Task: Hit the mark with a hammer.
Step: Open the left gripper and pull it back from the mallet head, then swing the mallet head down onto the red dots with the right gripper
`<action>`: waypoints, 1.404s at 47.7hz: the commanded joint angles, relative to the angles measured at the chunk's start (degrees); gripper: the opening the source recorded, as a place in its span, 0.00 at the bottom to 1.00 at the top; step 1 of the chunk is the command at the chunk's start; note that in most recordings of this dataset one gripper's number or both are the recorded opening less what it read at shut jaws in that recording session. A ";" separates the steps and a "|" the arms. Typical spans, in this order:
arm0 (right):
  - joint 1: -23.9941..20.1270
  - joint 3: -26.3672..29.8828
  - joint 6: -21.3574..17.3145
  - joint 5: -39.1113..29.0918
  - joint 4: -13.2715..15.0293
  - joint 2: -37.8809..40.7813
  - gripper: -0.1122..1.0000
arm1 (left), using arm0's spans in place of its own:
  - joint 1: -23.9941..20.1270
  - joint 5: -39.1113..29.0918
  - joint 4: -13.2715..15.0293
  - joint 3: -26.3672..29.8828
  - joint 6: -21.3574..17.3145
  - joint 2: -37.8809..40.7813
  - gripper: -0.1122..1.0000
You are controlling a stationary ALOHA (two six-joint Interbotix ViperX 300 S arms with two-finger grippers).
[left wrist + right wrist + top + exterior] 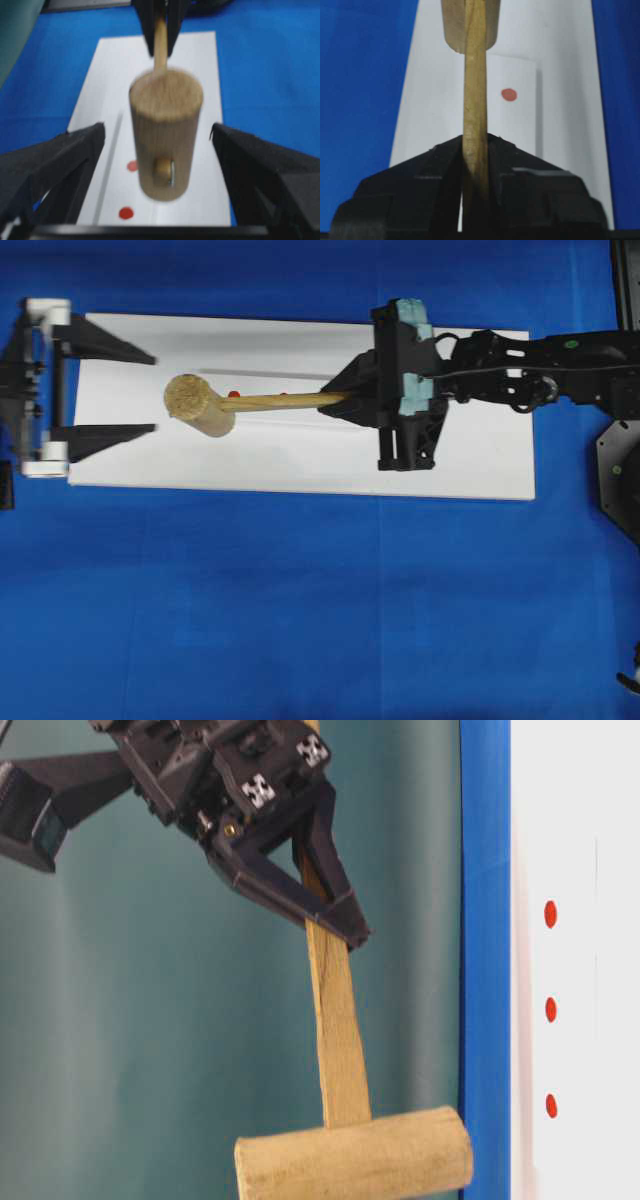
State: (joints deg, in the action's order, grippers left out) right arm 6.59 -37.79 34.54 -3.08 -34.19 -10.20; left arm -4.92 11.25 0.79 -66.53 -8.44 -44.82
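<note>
Two hands in view. The right hand (345,400) is clenched on the slim handle of the hammer (200,406); the right wrist view shows the handle pinched between both fingers. The left hand (150,392) is spread wide and holds nothing, moving at the left end of the white board (300,465), which lies on the blue surface (300,620).

Hammer position: raised off the board. The table-level view shows the head clear of the board, handle sloping from the right hand towards it.

Dots: three red dots in a row in the table-level view. Which is the mark I cannot tell by size; the difference is too slight here. Overhead, one dot (233,394) shows just beside the head, another peeks out along the handle; the third is presumably hidden under the hammer.

Step in hand (judgement): hammer held above the row, strike not yet delivered.

Next move calls for: aligning the head's face over the mark, then a downward swing from the wrist. Grip sits far from the head, so expect slip or twist on impact.
</note>
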 commanded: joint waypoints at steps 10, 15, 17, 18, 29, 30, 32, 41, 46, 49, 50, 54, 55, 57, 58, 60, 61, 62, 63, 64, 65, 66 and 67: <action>-0.44 -0.35 -0.18 0.97 -1.85 -2.11 0.12 | -0.18 -8.00 0.09 -4.13 0.18 -13.71 0.86; -0.44 -0.26 -0.09 1.49 -1.85 -1.85 0.12 | -0.18 -10.11 0.09 -4.83 0.26 -16.08 0.86; -0.53 -0.35 -0.18 1.76 -1.85 -1.85 0.12 | -0.18 -10.63 0.00 -4.92 0.26 -16.44 0.86; -0.53 -0.35 -0.09 2.11 -1.85 -1.67 0.12 | -0.18 -10.72 0.09 -4.92 0.26 -16.44 0.86; 0.79 -0.44 0.00 6.24 -1.85 -0.53 0.12 | -0.18 -10.90 0.09 -5.10 0.26 -16.26 0.86; 1.05 -0.44 0.00 6.68 -1.85 -0.35 0.12 | -0.18 -10.90 0.00 -5.10 0.26 -16.17 0.86; 1.58 -0.44 0.09 7.29 -1.85 -0.18 0.12 | -0.18 -10.90 0.09 -5.10 0.26 -16.17 0.86; 3.25 -0.26 0.18 8.09 -1.85 0.62 0.12 | -0.18 -10.90 0.00 -5.19 0.26 -16.17 0.86; 3.52 -0.44 0.18 8.44 -1.85 0.53 0.12 | -0.18 -10.90 0.09 -5.19 0.26 -16.17 0.86; 3.52 -0.53 0.18 8.70 -1.85 0.62 0.12 | -0.18 -10.90 0.09 -5.19 0.26 -16.17 0.86; 3.52 -0.53 0.18 8.70 -1.85 0.70 0.12 | -0.18 -10.90 0.09 -5.19 0.26 -16.17 0.86; 3.52 -0.53 0.18 8.61 -1.85 1.05 0.12 | -0.09 -10.90 0.09 -5.10 0.26 -16.17 0.86; 3.52 -0.53 0.18 8.61 -1.85 1.32 0.12 | -0.18 -10.99 0.09 -5.10 0.26 -16.17 0.86; 3.52 -0.62 0.09 8.70 -1.85 2.11 0.12 | -0.18 -10.90 0.09 -5.19 0.26 -16.17 0.86; 3.52 -0.70 0.00 8.70 -1.85 2.55 0.12 | -0.18 -10.90 0.09 -5.19 0.26 -16.17 0.86; 3.34 -0.70 -0.09 8.79 -1.93 3.78 0.12 | -0.18 -10.90 0.09 -5.19 0.26 -16.17 0.86; 3.34 -0.79 -0.09 8.79 -2.02 4.57 0.12 | -0.18 -10.90 0.09 -5.19 0.26 -16.17 0.86; 3.25 -0.70 -0.09 8.79 -2.20 5.45 0.12 | -0.18 -10.90 0.09 -5.19 0.26 -16.17 0.86; 3.16 -0.79 -0.09 8.79 -2.46 6.42 0.12 | -0.18 -10.90 0.09 -5.19 0.26 -16.17 0.86; 2.99 -0.79 -0.09 8.70 -2.81 7.56 0.12 | -0.18 -10.90 0.09 -5.19 0.26 -16.17 0.86; 2.81 -0.88 -0.09 8.53 -3.43 9.23 0.12 | -0.18 -10.90 0.09 -5.19 0.26 -16.17 0.86; 2.72 -0.79 -0.09 8.44 -4.04 10.28 0.12 | -0.18 -10.90 0.09 -5.27 0.26 -16.17 0.86; 2.64 -0.88 -0.09 8.17 -4.48 11.25 0.12 | -0.09 -10.99 0.09 -5.27 0.26 -16.08 0.86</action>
State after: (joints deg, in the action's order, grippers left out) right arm 9.76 -39.20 34.54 4.92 -37.35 -1.05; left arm -4.92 0.09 0.79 -72.33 -8.26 -61.52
